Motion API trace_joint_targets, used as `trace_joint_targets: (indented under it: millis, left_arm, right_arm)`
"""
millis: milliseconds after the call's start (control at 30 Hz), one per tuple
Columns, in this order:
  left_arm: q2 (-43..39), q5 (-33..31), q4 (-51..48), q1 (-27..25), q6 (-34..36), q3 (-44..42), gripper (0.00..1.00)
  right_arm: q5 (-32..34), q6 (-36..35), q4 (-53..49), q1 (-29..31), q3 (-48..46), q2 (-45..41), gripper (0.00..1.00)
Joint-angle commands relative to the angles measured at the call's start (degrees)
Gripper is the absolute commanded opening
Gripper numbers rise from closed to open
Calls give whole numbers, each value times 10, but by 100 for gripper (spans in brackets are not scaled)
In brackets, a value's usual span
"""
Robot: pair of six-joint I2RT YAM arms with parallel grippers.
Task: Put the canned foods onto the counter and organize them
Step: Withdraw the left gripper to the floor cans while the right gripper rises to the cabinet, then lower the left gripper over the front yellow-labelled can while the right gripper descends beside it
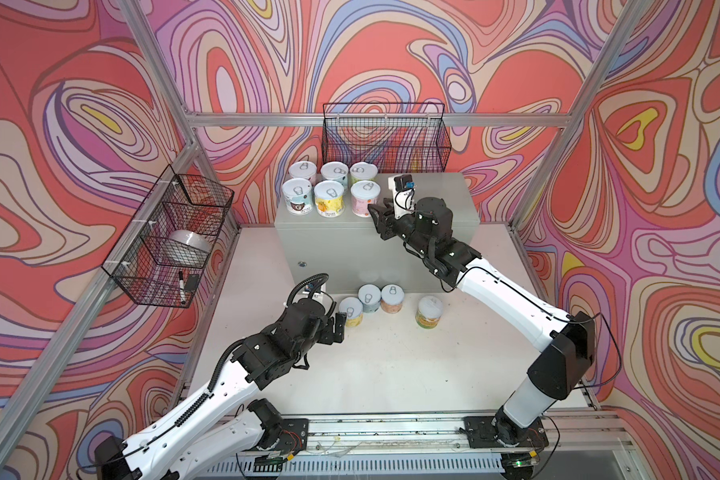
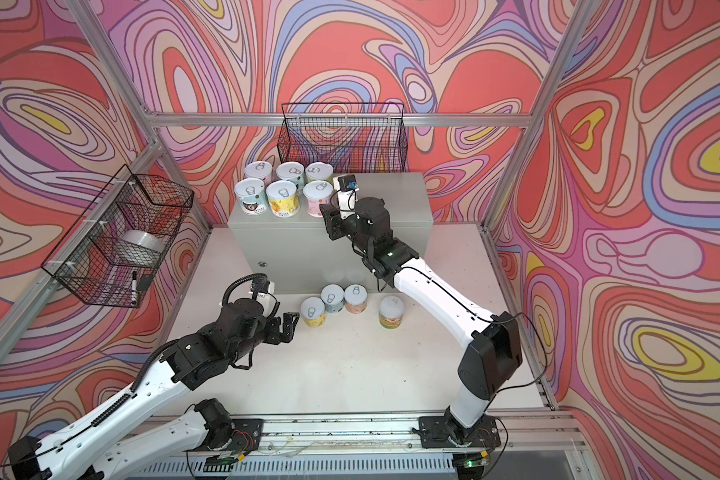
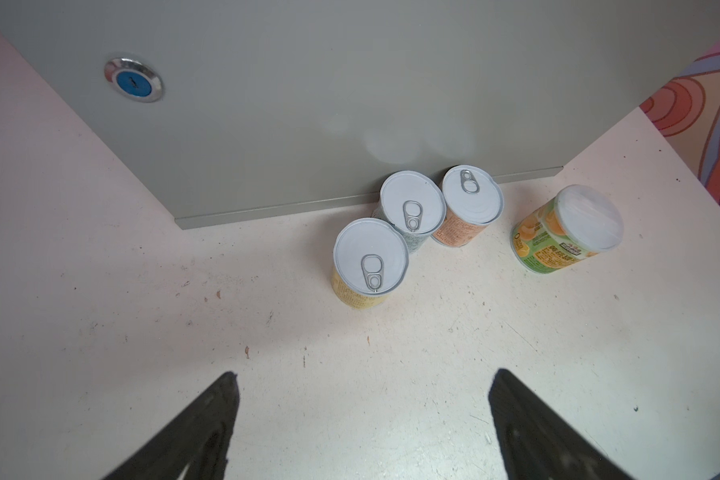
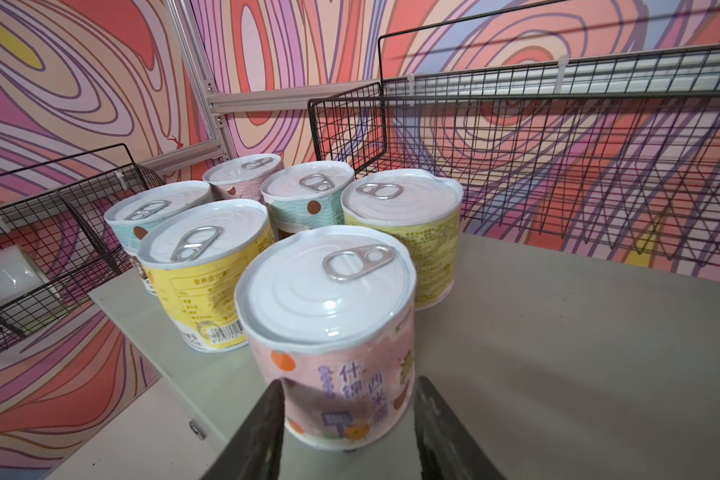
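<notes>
Four cans (image 3: 470,203) stand on the table (image 3: 142,291) at the foot of the counter (image 3: 308,124), and the left gripper (image 3: 364,376) has its jaws spread wide near the yellow can (image 3: 368,257). Up top, six more sit in two rows, with the right gripper (image 4: 350,382) at the front pink can (image 4: 329,316).

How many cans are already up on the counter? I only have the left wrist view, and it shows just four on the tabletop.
Observer: Six cans stand on the counter, in two rows of three on the left part of its top.
Operator: Where is the right gripper?
Observer: The right gripper is at the pink-label can, the front right one of those six.
Operator: What else is around that I can't see?
Observer: A wire basket on the left wall holds a silver tape roll and a marker.
</notes>
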Motion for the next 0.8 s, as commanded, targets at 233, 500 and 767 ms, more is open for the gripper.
trace_joint_targets:
  millis: [233,500,767]
  left_arm:
    - [33,-26,78,-3,-11,-56,100]
    - [38,-30,166,-3,-13,-114,100]
    - [85,-31,208,-4,-22,-124,100]
  right_arm:
    - [-25,34,-24,-1,-77,-126,62]
    - [-1,72,-108,39,-199,-252,72]
    - [100,143,-127,123,-365,-323,82]
